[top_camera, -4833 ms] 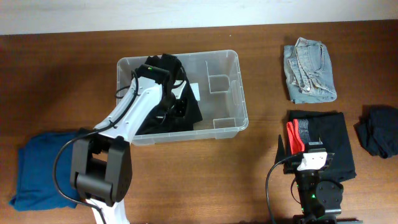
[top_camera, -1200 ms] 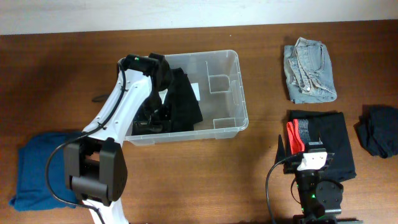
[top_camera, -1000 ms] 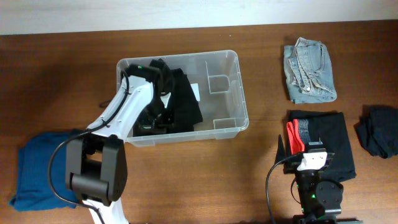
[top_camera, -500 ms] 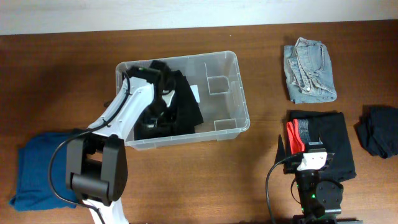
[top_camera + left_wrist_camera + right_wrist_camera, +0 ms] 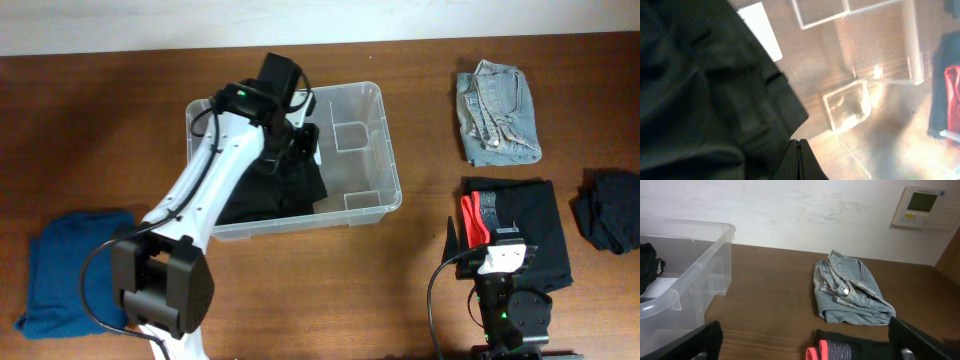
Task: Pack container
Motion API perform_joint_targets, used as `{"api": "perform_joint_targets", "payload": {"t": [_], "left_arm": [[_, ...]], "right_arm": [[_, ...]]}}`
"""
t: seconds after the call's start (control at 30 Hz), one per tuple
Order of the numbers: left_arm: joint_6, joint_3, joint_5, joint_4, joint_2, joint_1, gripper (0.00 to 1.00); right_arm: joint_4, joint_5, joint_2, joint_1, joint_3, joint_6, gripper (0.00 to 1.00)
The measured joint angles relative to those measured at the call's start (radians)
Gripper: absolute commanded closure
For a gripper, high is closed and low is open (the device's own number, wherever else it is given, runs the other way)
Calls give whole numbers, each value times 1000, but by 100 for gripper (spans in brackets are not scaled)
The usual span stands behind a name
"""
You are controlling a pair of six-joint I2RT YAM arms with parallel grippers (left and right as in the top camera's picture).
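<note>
The clear container stands left of the table's centre, with a crumpled black garment filling its left half. My left gripper hangs over the bin's middle, at the garment's right edge. In the left wrist view the jaws are pressed together, so that gripper is shut with nothing in it. There the black garment lies to the left, beside the white label on the container's bare floor. My right gripper rests open at the front right, empty, and the container shows at its left.
Folded jeans lie at the back right. A black folded garment with a red edge lies under the right gripper, with a dark bundle at the far right. A blue garment lies at the front left.
My left arm has risen out of the container's left half and swung toward its back middle, still shut. The black garment stays in the bin. The right arm has not moved.
</note>
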Motion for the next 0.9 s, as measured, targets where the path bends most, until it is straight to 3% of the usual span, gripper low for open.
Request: {"api": "perform_joint_targets", "payload": {"t": [0.47,0.9], "left_arm": [[-51,0,-156,154,200,-61,99],[-56,0,-196,182,227,-61,100]], "right_arm": [[0,0,0,0,0,-1,2],[0,0,0,0,0,0,2]]}}
